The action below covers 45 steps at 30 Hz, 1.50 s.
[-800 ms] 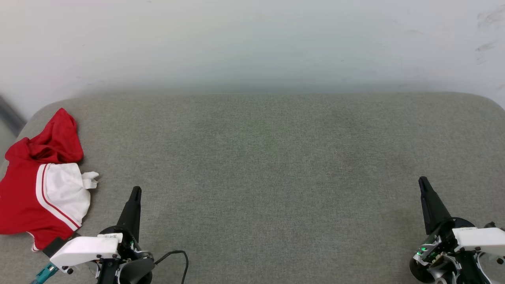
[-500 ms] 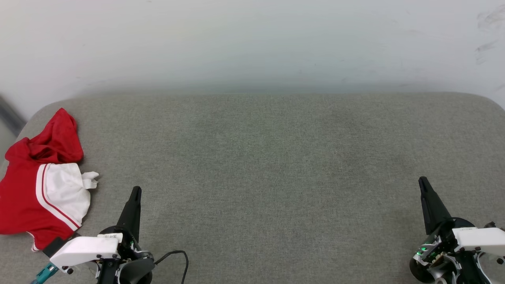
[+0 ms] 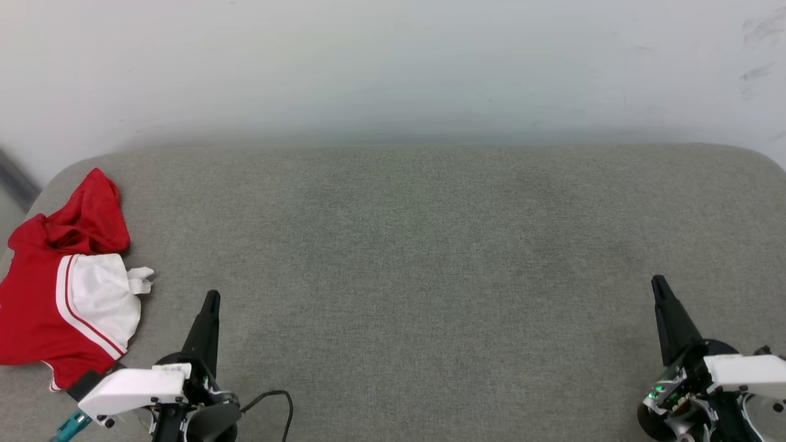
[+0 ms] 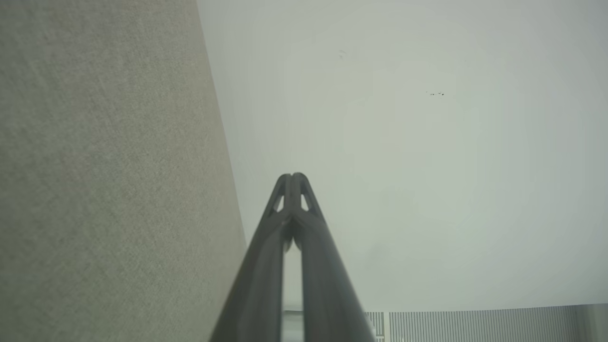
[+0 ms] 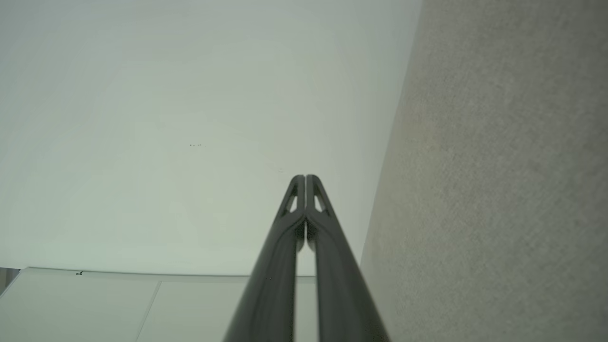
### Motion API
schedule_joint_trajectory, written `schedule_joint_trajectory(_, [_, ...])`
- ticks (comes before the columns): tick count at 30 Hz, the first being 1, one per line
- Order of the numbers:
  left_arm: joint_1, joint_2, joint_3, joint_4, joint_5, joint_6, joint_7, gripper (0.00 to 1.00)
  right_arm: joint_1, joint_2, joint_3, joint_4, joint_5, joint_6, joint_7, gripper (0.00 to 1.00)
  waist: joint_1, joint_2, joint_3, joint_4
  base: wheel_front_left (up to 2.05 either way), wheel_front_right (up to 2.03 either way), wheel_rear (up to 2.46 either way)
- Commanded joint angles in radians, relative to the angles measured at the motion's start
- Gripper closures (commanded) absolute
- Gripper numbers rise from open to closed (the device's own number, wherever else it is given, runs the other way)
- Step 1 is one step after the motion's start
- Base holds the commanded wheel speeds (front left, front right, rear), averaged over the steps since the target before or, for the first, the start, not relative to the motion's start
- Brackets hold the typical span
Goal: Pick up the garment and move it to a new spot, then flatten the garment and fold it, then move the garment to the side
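The garment (image 3: 43, 301), a red shirt with a white sleeve (image 3: 101, 301) edged in red-and-white trim, lies crumpled at the far left of the grey padded surface (image 3: 405, 258) in the head view. My left gripper (image 3: 212, 297) stands at the lower left, a little to the right of the garment and apart from it, its fingers pressed together on nothing. My right gripper (image 3: 657, 281) stands at the lower right, far from the garment, also shut and empty. Each wrist view shows its own fingertips touching: the left gripper (image 4: 292, 176) and the right gripper (image 5: 304, 177).
A pale wall (image 3: 393, 61) rises behind the grey surface. A black cable (image 3: 273, 396) loops near my left wrist. The surface's rounded corners show at the far left and far right of the head view.
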Motion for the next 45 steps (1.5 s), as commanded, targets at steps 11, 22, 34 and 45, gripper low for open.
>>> schedule_joint_trajectory(11, [0.002, -0.001, -0.049, -0.019, -0.008, 0.001, -0.042, 0.0, 0.019, 0.0, 0.024, -0.021, -0.015, 0.0, -0.04, 0.0, 0.0, 0.0, 0.001, -0.001, 0.0, 0.0, 0.0])
schedule_joint_trajectory(22, [-0.001, 0.0, -0.091, -0.094, 0.052, 0.001, -0.093, 0.0, 0.025, 0.001, 0.039, -0.085, -0.042, 0.0, -0.092, 0.0, 0.0, 0.0, 0.003, 0.0, 0.0, 0.0, 0.0])
schedule_joint_trajectory(34, [-0.006, 0.0, -0.14, -0.129, 0.253, 0.001, -0.142, 0.0, 0.04, -0.017, 0.055, -0.159, -0.283, 0.0, -0.14, 0.0, 0.0, 0.0, 0.002, -0.001, 0.0, 0.0, 0.0])
schedule_joint_trajectory(45, [-0.014, 0.0, -0.169, -0.125, 0.533, 0.001, -0.181, 0.0, 0.055, -0.018, 0.073, -0.189, -0.643, 0.0, -0.18, 0.0, 0.0, 0.0, 0.002, -0.003, 0.0, 0.0, 0.0])
